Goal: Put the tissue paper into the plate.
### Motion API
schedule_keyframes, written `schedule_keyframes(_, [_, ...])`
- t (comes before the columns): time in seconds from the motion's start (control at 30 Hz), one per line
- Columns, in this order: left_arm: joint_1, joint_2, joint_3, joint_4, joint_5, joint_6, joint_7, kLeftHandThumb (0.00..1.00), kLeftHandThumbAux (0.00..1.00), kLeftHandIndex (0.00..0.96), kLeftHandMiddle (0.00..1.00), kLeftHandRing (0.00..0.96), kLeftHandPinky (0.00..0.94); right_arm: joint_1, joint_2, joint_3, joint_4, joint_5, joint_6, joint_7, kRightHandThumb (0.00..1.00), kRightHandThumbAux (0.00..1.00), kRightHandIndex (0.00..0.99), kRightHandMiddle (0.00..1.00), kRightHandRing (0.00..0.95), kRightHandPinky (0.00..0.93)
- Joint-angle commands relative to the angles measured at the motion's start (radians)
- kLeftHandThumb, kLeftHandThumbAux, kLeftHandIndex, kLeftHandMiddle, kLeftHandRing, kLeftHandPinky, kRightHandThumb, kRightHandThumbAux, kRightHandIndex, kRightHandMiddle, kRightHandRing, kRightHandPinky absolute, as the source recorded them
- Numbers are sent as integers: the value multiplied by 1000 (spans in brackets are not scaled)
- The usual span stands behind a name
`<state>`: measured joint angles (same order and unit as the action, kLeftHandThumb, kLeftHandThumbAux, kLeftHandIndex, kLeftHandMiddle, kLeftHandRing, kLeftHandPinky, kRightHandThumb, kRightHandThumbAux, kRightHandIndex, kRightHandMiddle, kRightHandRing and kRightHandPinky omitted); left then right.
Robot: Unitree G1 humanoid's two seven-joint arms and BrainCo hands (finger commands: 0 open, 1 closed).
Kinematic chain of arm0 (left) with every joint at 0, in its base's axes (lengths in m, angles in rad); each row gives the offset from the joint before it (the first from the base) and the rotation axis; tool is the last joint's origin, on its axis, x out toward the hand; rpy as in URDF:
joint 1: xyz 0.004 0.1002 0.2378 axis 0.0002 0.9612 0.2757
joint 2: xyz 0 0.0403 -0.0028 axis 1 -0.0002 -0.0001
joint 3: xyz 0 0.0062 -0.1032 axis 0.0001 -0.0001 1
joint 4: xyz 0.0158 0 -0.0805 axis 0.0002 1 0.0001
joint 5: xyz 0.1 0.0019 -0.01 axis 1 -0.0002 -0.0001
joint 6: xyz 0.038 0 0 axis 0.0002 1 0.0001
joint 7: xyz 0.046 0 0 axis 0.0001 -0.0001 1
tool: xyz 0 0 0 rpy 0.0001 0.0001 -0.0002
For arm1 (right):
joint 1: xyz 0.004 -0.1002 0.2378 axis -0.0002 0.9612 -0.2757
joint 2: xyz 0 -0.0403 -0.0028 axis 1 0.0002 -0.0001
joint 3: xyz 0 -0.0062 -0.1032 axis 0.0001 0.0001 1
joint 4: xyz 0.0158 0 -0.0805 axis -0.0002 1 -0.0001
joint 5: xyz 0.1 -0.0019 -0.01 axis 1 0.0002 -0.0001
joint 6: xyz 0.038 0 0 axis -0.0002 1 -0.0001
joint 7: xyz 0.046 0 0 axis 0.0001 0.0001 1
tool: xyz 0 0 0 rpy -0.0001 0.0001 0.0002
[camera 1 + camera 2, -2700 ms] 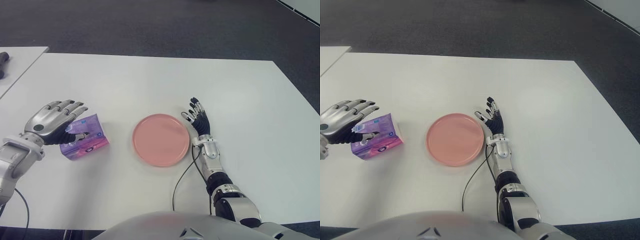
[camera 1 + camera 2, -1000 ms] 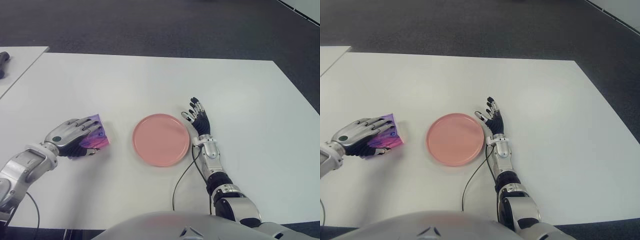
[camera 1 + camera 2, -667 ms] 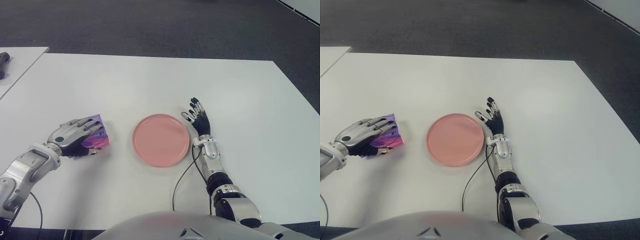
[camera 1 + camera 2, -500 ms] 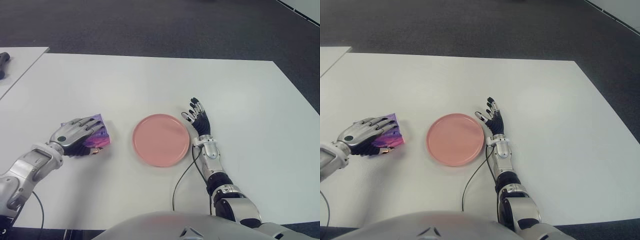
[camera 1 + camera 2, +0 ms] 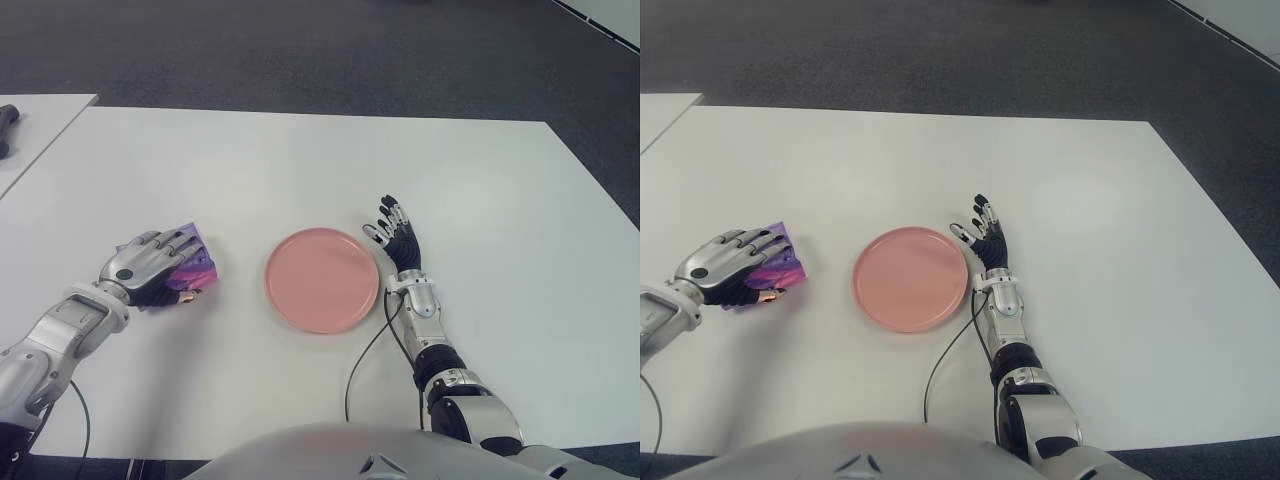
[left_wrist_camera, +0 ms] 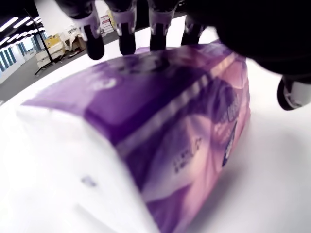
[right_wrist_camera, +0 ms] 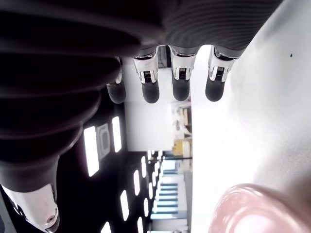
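Left robot hand (image 5: 148, 265) has closed over the tissue pack (image 5: 190, 268).

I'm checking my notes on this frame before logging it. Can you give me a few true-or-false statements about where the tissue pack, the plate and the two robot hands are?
1. The left robot hand has its fingers closed over the purple tissue pack. True.
2. The tissue pack lies in the pink plate. False: it is on the white table, to the plate's left and apart from it.
3. The right robot hand holds the plate's rim. False: it holds nothing, fingers spread, beside the plate's right edge.
4. The plate has nothing in it. True.
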<state>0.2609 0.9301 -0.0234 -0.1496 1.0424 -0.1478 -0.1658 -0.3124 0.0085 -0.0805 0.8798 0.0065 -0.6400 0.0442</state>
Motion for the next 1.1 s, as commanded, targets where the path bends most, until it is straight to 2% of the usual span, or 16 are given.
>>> schedule_keyframes(0.03, [22, 4, -21, 29, 33, 7, 27, 27, 251, 0, 0, 0, 0, 73, -6, -10, 49, 11, 46, 3, 118, 674, 17, 19, 18, 60])
schedule_keyframes(0.33, [25, -1, -9, 39, 25, 23, 66, 30, 258, 0, 0, 0, 0, 77, -8, -14, 42, 12, 47, 9, 118, 674, 17, 19, 18, 60])
schedule_keyframes(0.43, [-1, -1, -21, 94, 31, 19, 106, 32, 269, 0, 0, 0, 0, 78, -9, -15, 40, 12, 48, 11, 118, 674, 17, 19, 18, 60])
schedule_keyframes(0.5, [-49, -5, -49, 202, 47, 5, 184, 37, 283, 0, 0, 0, 0, 78, -9, -16, 39, 13, 48, 12, 118, 674, 17, 19, 18, 60])
schedule_keyframes(0.57, [-117, -28, -91, 370, 83, 3, 342, 46, 310, 0, 0, 0, 4, 79, -10, -16, 37, 13, 49, 13, 118, 674, 17, 19, 18, 60])
schedule_keyframes(0.63, [-149, -37, -113, 447, 98, 8, 436, 59, 347, 0, 0, 0, 15, 80, -11, -17, 36, 14, 49, 15, 118, 674, 17, 19, 18, 60])
schedule_keyframes(0.73, [-174, -27, -140, 507, 147, 25, 615, 104, 429, 9, 22, 23, 77, 82, -13, -18, 33, 15, 50, 17, 118, 674, 17, 19, 18, 60])
schedule_keyframes(0.8, [-196, -20, -164, 558, 166, 29, 692, 136, 469, 20, 44, 46, 109, 83, -14, -19, 31, 16, 51, 18, 118, 674, 17, 19, 18, 60])
schedule_keyframes(0.87, [-215, -16, -183, 598, 176, 31, 742, 156, 492, 27, 53, 56, 109, 84, -15, -20, 29, 17, 52, 20, 118, 674, 17, 19, 18, 60])
schedule_keyframes(1.0, [-264, 1, -242, 696, 237, 49, 925, 212, 546, 49, 74, 67, 86, 86, -18, -22, 25, 19, 53, 25, 118, 674, 17, 19, 18, 60])
schedule_keyframes(1.1, [-284, 2, -269, 729, 246, 61, 974, 243, 573, 60, 78, 62, 50, 87, -20, -23, 22, 20, 54, 28, 118, 674, 17, 19, 18, 60])
